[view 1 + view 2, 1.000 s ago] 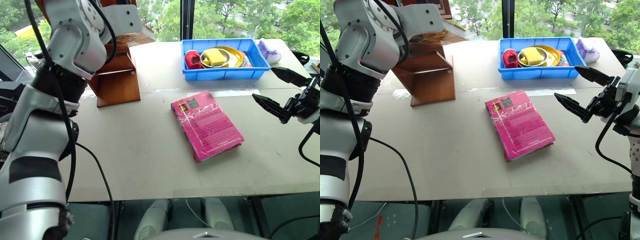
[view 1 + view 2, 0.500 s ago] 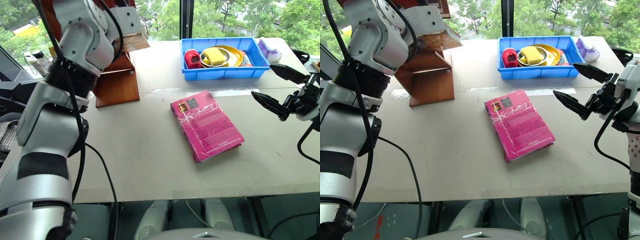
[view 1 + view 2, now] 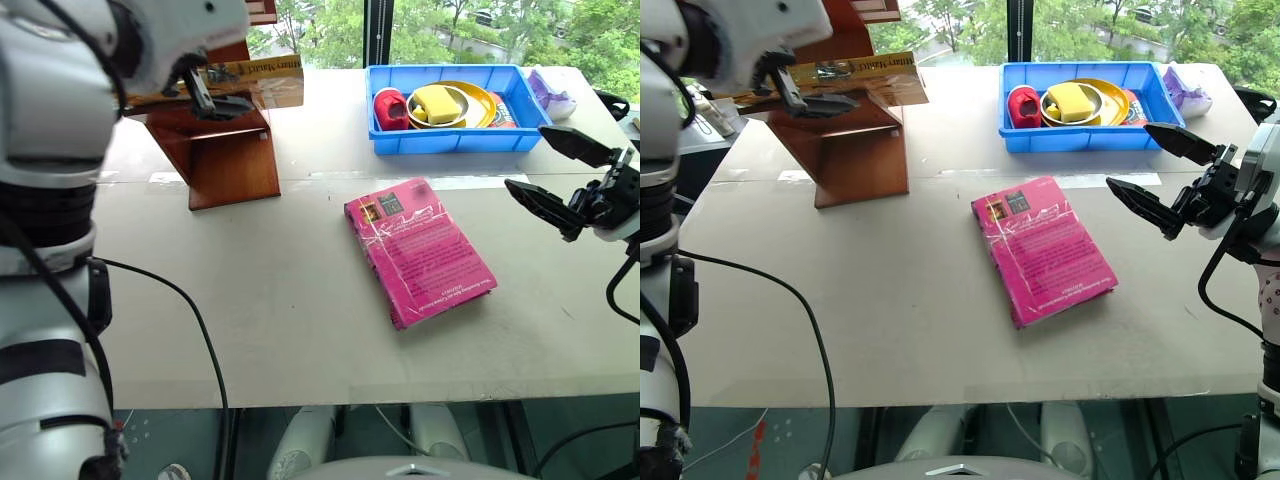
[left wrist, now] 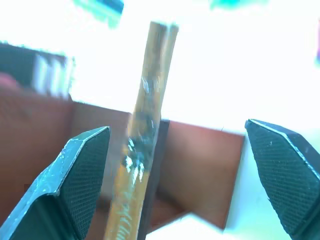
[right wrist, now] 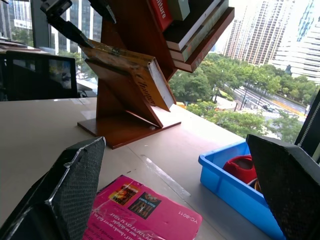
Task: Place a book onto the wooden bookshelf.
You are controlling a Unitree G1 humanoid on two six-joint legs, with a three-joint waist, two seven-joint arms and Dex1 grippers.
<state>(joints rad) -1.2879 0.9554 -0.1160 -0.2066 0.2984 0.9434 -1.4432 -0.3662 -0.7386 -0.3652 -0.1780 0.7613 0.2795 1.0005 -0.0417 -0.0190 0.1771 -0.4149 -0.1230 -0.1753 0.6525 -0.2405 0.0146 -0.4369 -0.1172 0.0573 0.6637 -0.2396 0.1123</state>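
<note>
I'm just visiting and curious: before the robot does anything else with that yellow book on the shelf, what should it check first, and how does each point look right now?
1. The book rests on the wooden bookshelf: ok, it lies on a slanted shelf.
2. Left claw has let go: ok, its fingers are spread, one on each side of the book.
3. Book is steady, not sliding: cannot tell; its end sticks out past the shelf edge.
4. Right claw is free: ok, open and holding nothing.
5. Pink book and blue tray are out of the way: ok, both lie apart from the shelf.
</note>
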